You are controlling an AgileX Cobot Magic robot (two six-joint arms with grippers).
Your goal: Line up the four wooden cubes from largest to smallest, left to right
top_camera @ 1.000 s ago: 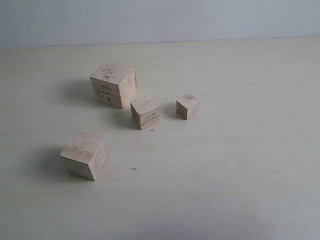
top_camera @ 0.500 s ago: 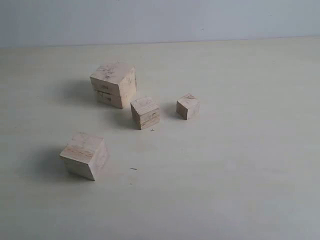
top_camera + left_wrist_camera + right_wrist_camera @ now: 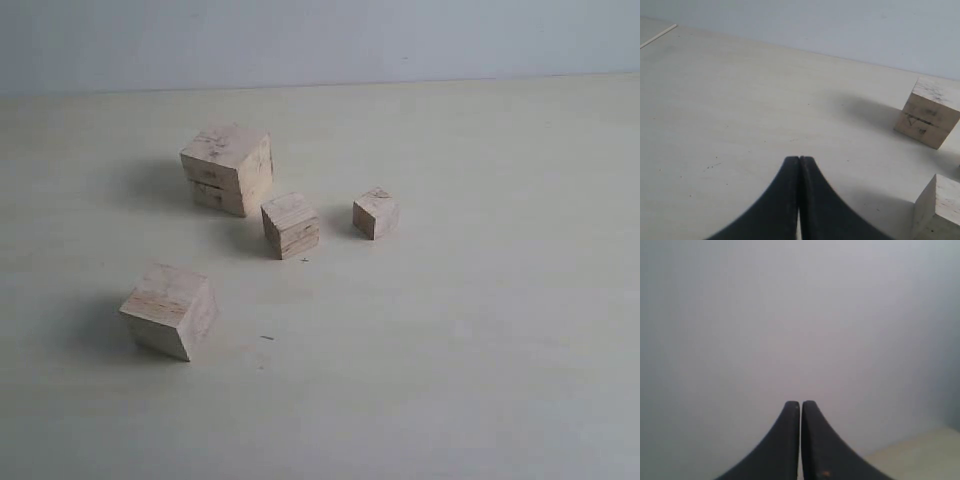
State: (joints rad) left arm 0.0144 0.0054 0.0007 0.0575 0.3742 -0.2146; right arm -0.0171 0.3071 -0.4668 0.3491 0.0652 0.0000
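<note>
Four pale wooden cubes sit on the light table in the exterior view. The largest cube (image 3: pixel 228 168), with a seam and dark speckles, is at the back left. A second-largest cube (image 3: pixel 168 310) lies apart at the front left. A smaller cube (image 3: pixel 290 225) sits just right of the largest, and the smallest cube (image 3: pixel 375 213) is further right. No arm shows in that view. My left gripper (image 3: pixel 799 160) is shut and empty above bare table, with the largest cube (image 3: pixel 929 112) and another cube (image 3: pixel 937 207) off to one side. My right gripper (image 3: pixel 800 404) is shut, facing a blank wall.
The table (image 3: pixel 480 330) runs back to a plain pale wall (image 3: pixel 320 40). A thin table edge line (image 3: pixel 657 36) shows in the left wrist view. A corner of table (image 3: pixel 920 450) appears in the right wrist view.
</note>
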